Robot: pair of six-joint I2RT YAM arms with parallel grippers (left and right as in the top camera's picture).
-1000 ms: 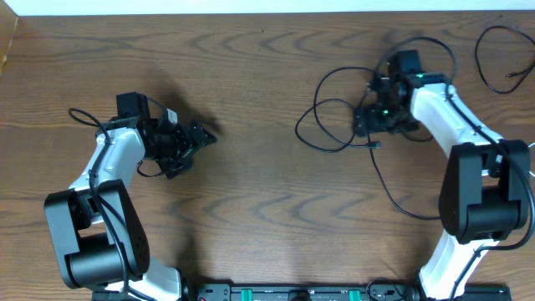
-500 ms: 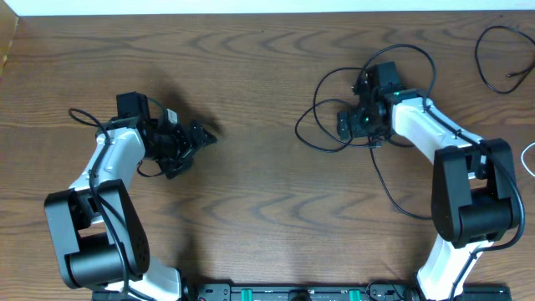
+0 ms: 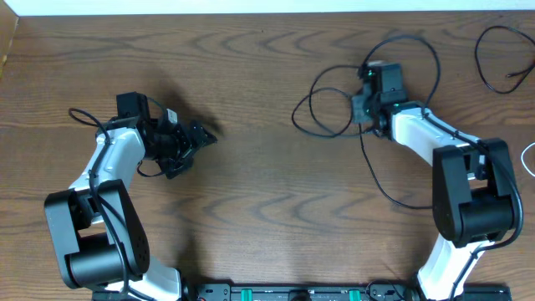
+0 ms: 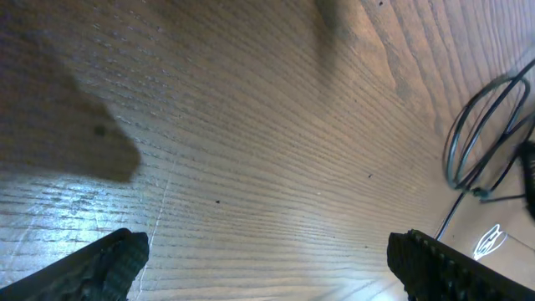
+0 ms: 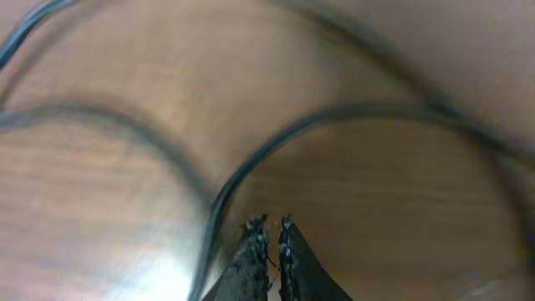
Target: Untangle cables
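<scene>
Noted left hand (image 3: 197, 135) spread wide at centre left; found right hand (image 3: 360, 106) closed tight at upper right.

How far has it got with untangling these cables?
Early on. Done: one separate cable lies at the far right. In hand: the right gripper is shut among the looped black cable, though a grip is not clear. To do: those loops overlap, and the left gripper hangs open over bare table.

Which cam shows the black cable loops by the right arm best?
Overhead: the black cable loops show in large part on the table, long trailing tail included. The left wrist view catches only a couple of loops at its right edge. The right wrist view is too close: just blurred arcs, no overall layout.
</scene>
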